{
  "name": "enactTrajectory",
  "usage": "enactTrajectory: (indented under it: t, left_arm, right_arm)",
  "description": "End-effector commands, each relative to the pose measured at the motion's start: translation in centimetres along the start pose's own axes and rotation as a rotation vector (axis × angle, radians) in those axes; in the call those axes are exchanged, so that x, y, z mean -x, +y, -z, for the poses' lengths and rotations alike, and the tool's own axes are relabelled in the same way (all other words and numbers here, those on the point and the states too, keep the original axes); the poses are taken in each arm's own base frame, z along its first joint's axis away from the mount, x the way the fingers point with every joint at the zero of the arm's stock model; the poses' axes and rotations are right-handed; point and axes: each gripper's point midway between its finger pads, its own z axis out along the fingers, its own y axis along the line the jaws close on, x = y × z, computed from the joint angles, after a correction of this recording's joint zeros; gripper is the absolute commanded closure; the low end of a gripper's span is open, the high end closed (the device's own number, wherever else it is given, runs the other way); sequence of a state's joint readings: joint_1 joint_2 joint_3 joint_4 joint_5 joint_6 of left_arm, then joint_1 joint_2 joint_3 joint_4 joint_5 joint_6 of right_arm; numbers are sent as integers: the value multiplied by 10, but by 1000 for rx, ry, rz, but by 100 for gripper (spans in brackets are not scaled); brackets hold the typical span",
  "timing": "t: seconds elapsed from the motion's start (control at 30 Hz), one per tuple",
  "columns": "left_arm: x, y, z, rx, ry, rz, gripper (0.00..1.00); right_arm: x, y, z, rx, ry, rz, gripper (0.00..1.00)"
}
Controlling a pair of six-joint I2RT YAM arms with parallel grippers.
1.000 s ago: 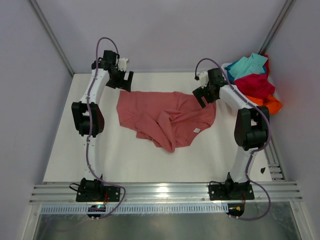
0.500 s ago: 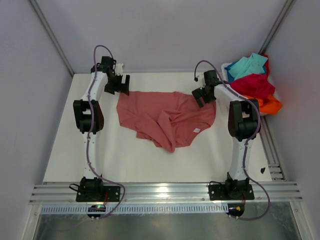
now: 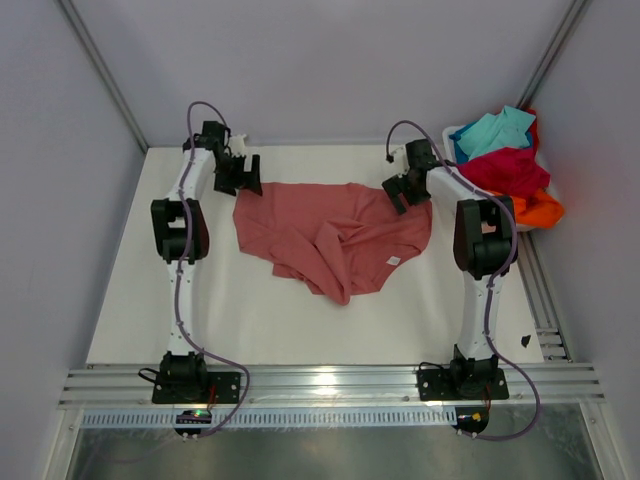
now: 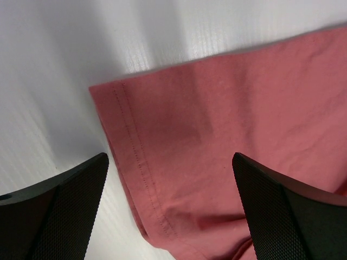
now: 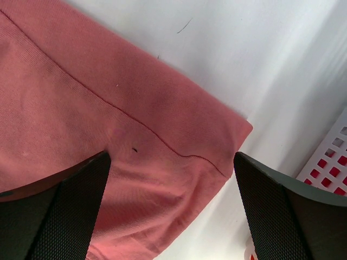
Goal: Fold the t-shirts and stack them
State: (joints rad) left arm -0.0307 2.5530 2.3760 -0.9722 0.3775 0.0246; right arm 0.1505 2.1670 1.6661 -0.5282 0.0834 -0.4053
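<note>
Item: pink tee [image 3: 330,235], rumpled on table [image 3: 130,300]. Step: first grasp. We hold left gripper [image 3: 242,178] and right gripper [image 3: 403,190] over its far corners, fingers apart, seemingly not touching cloth. Next: we lower and pinch both corners. Far right: other tees [image 3: 505,160], heaped.

White label [image 3: 393,261] on pink t-shirt [image 3: 300,225] is illegible.

t-shirt [image 3: 330,235] on table [image 3: 300,320], heap [image 3: 510,160] in tub [image 3: 453,130]
</note>
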Motion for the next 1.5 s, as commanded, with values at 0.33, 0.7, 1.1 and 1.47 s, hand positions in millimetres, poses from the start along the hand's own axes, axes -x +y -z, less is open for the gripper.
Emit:
enactTrajectory:
  t: [0.33,0.7,1.1,1.47]
  left_arm:
    - [16,10,-3,-30,-58,19,1]
    - [14,2,-3,-83,-50,11,60]
    - [16,3,11,-50,-54,-31,100]
    - [85,29,73,213,-296,-180,100]
  right_arm:
    - [13,-12,-8,-45,18,11,1]
    - [7,-13,-12,-49,52,6,1]
    - [-16,7,-24,52,137,30,97]
    - [67,-40,-2,-97,-79,62,97]
